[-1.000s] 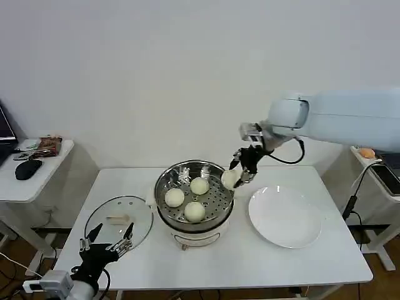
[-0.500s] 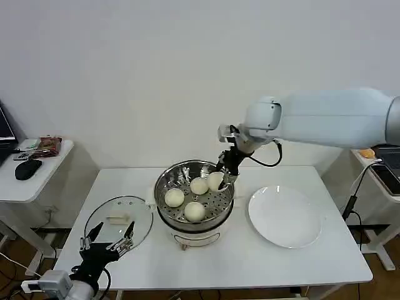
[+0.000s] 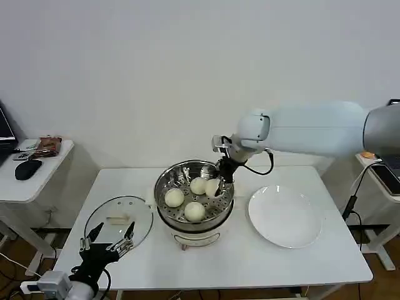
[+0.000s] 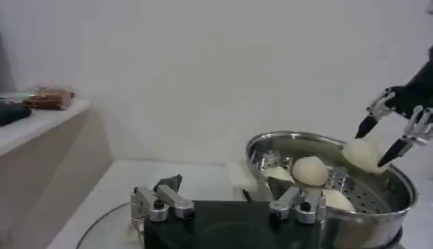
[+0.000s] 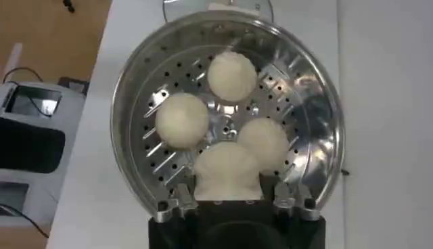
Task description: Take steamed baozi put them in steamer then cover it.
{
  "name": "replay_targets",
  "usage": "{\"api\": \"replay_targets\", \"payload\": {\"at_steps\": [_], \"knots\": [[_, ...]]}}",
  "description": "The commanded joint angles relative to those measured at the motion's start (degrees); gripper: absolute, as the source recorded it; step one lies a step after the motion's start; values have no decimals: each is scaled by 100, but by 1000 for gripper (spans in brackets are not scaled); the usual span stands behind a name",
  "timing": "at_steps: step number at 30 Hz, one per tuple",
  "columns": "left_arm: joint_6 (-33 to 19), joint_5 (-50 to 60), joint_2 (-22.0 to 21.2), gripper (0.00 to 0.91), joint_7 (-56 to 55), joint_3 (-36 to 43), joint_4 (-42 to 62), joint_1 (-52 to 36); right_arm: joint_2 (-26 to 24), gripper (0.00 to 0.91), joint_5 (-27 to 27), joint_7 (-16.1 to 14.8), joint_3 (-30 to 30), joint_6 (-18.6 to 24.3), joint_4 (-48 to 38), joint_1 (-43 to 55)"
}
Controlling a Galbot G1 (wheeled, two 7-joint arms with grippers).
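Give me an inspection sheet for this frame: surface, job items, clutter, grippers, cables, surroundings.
Surface: white table.
Job items: three baozi lie in the steamer; the fourth baozi is held above its floor. Cover lies on the table at left; plate bare.
Clutter: nothing seen.
Grippers: right gripper shut on the fourth baozi; left gripper open, near the cover.
Cables: cable at right.
Surroundings: side table with a mouse.
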Motion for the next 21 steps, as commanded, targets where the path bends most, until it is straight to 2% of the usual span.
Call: {"api": "replay_targets", "payload": {"at_steps": [1,21], "knots": [[-2,-6,4,907,3,-1,-17,17,40,645,-83,103,68,-72,-131,-275],[-16,-17,-32,907,5,-24,6,86,-41,645,-161,358,244,-144,-260,-694]]}}
